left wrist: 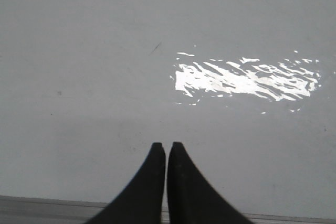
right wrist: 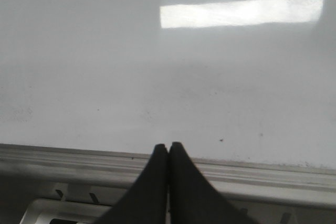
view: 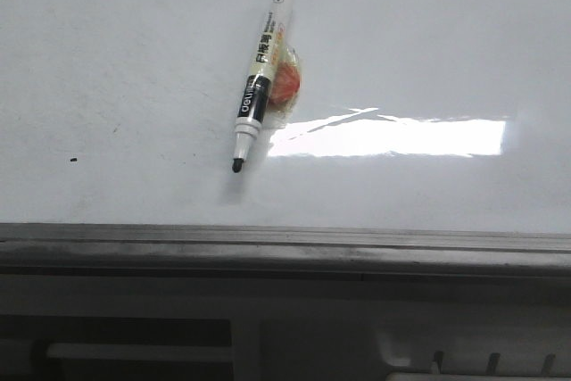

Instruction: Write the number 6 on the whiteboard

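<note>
no number 6 is drawn yet on the whiteboard (view: 134, 69). an uncapped marker (view: 261, 69) lies mid-board, tip toward the near edge; it looks light, stiff and slick, best pinched mid-barrel. left claw (left wrist: 166, 148) and right claw (right wrist: 168, 148) are both closed, empty.

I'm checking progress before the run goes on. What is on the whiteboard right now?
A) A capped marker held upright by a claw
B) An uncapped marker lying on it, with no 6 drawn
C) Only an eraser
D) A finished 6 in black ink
B: the front view shows the marker lying uncapped on the whiteboard, unheld, with only a tiny black dot and no stroke.
</note>
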Available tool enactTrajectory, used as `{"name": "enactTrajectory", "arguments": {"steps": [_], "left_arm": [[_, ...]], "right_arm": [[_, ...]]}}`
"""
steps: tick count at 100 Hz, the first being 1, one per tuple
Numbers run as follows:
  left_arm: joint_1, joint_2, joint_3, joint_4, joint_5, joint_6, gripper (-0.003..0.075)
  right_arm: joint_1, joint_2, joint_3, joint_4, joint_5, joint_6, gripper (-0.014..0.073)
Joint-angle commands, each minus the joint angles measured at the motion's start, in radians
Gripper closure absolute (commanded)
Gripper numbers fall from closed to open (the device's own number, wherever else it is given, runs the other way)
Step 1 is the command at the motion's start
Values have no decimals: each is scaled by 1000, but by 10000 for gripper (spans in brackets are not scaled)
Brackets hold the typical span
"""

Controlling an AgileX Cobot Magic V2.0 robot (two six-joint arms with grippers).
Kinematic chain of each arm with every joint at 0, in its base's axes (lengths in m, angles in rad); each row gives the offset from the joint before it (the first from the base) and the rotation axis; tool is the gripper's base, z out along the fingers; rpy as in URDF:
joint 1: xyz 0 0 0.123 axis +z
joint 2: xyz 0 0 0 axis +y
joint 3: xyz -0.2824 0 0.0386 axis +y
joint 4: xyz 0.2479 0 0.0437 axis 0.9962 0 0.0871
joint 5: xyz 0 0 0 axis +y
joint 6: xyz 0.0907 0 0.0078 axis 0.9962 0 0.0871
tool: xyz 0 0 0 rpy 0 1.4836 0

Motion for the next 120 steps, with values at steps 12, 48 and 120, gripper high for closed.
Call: {"name": "enactTrajectory", "arguments": {"steps": [12, 48, 120], "left_arm": [[0, -31, 43, -1, -80, -8, 739], [0, -31, 43, -1, -80, -8, 739], [0, -31, 43, -153, -110, -8, 739]], "right_arm": [[-7, -16, 28, -20, -15, -3, 645], [-7, -16, 28, -20, -15, -3, 648], [-7, -16, 28, 20, -372, -3, 648]]}}
